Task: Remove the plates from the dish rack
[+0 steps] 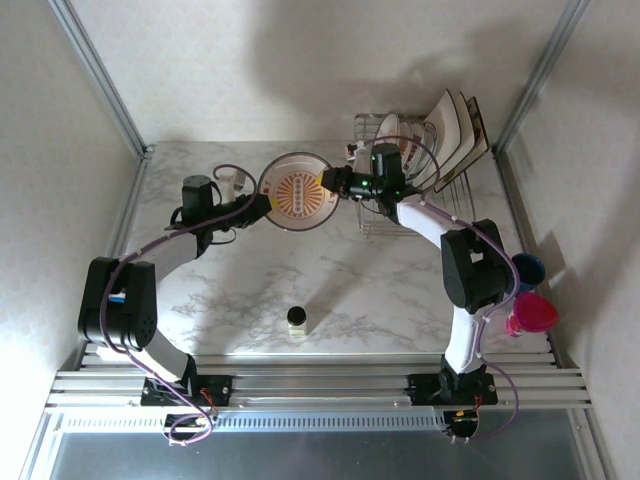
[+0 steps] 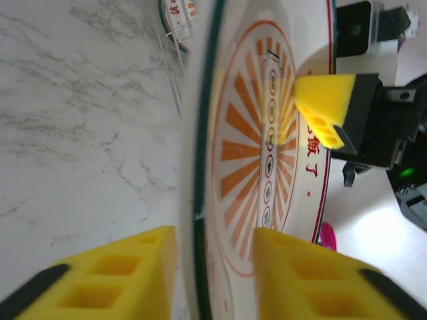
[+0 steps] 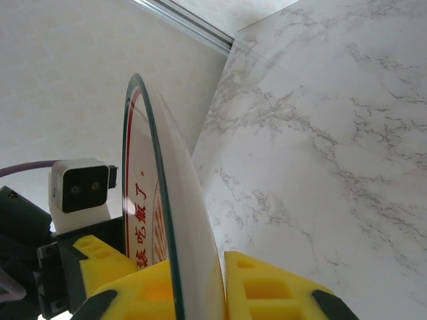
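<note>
**A:** Where is the plate you are after?

**B:** The round plate [image 1: 298,192] hangs in the air over the counter [image 1: 380,290]. It sits just left of the dish rack [image 1: 368,222], between your two arms. Its orange-rayed front faces the overhead camera.

**A:** What holds it?

**B:** Only your right pincer. Your left pincer [image 1: 268,203] is closing on the rim on the plate's left side. In the left wrist view the teal edge runs straight down between its two yellow fingers [image 2: 113,273]. Your right pincer [image 1: 326,180] pinches the opposite rim, on the side nearest the rack. In the right wrist view the plate stands edge-on between that pincer's yellow fingers [image 3: 267,287].

**A:** Do the pincers touch each other?

**B:** No, they sit apart, with the full width of the plate between them. In the left wrist view one of your right pincer's yellow fingers lies flat against the patterned front.

**A:** What else is in the rack?

**B:** The square plates [image 1: 452,125] lean upright at its far right end, side by side. More round plates [image 1: 392,128] stand at its far left end, behind your right wrist.

**A:** Anything else on the counter?

**B:** A blue cup [image 1: 527,268] and a pink cup [image 1: 537,312] sit at the right edge, beside your right arm. A small dark-capped bottle [image 1: 297,318] stands alone near the front, well clear of the plate.
</note>
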